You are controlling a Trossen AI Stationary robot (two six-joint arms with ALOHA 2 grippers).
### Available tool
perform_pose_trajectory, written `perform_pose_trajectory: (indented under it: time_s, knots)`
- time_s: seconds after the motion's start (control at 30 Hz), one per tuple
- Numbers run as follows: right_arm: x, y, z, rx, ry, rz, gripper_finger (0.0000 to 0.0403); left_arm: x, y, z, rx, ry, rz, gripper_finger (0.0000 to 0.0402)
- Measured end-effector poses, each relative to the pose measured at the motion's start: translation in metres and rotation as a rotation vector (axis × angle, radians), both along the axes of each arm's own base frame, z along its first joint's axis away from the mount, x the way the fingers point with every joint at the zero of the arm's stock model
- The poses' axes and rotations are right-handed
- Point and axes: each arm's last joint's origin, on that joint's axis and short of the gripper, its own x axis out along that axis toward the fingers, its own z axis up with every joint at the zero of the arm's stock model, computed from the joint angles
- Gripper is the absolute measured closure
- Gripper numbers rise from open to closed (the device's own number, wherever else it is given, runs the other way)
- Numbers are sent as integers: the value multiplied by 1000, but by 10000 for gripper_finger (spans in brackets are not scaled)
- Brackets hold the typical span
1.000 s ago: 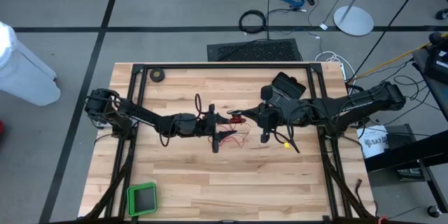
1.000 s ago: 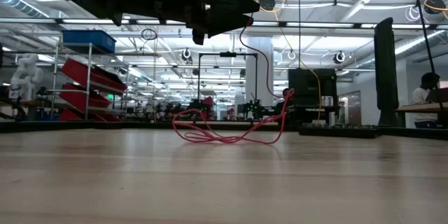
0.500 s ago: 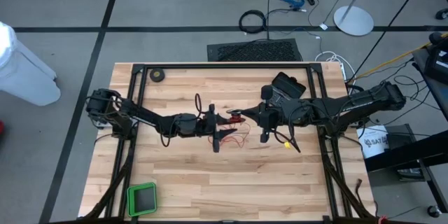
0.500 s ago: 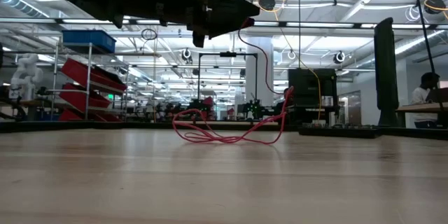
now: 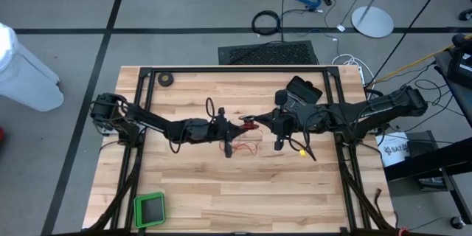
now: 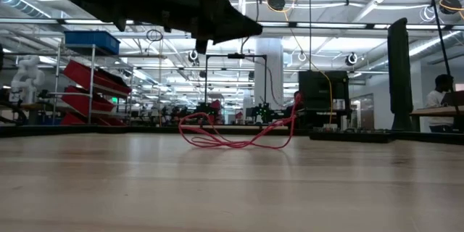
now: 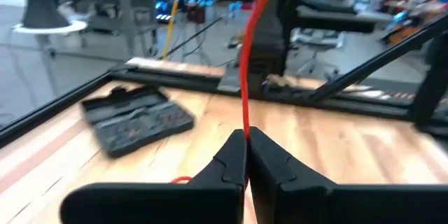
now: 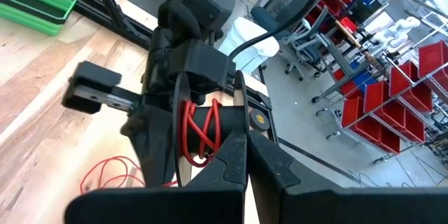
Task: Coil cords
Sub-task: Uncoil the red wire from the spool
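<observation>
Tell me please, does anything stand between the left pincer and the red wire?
Nothing visible does. The left pincer is already shut on the red wire, which runs straight up from between its fingers.

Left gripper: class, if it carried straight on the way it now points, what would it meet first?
Probably the black reel held by the right gripper. The left gripper, shut on the red wire, points straight at it, though depth is unclear.

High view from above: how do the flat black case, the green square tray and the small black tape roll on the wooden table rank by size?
1. Flat black case, partly hidden by the right arm.
2. Green square tray, close to the case, so this order is unsure.
3. Small black tape roll, clearly smallest.
</observation>
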Motion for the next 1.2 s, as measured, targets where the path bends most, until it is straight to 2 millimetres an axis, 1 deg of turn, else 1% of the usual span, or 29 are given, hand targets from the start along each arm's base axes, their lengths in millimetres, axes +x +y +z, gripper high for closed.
perform_pose_trajectory:
  time_s: [0.2, 0.6, 0.93, 1.1, 1.2]
  knots:
    - [-3, 0, -2, 15, 24, -7, 403, -8, 4, 1, 22, 42, 40, 398]
    - [-6, -1, -6, 59, 70, -25, 403, -28, 7, 29, 73, 77, 91, 399]
    - [-7, -4, -6, 62, 69, -72, 403, -53, 9, 58, 96, 95, 87, 400]
    - [-6, -7, -6, 58, 66, -106, 403, -64, 7, 69, 94, 83, 73, 400]
    - [-6, -9, -6, 62, 64, -112, 403, -68, 3, 75, 78, 60, 14, 400]
